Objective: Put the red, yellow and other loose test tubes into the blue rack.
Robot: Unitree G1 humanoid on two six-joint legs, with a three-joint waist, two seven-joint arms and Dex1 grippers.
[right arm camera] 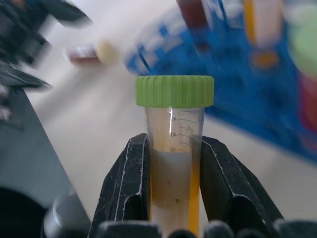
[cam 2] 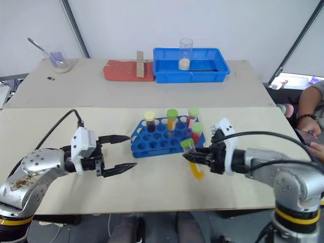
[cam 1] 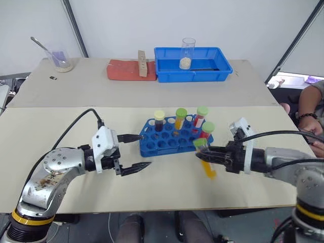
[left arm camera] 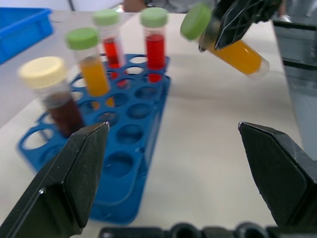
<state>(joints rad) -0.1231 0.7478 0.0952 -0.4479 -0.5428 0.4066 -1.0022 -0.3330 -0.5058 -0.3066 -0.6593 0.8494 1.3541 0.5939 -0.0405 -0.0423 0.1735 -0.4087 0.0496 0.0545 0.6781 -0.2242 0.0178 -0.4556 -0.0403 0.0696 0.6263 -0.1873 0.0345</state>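
Right fingers (cam 1: 202,153): clamped on my green-capped yellow tube (cam 1: 206,161), tilted, clear of the bench (cam 1: 61,126).
Left fingers (cam 1: 143,151): spread wide, empty, beside the blue rack (cam 1: 167,144).
Rack: four tubes standing.

Left gripper (cam 1: 135,152) jaws spread wide; right gripper (cam 1: 202,153) jaws clamped, raised.

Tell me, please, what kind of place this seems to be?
Probably a laboratory bench set up for robot trials: a blue plastic test tube rack with capped tubes, a clear glass beaker in a blue plastic tray, and a glass beaker with a spoon.
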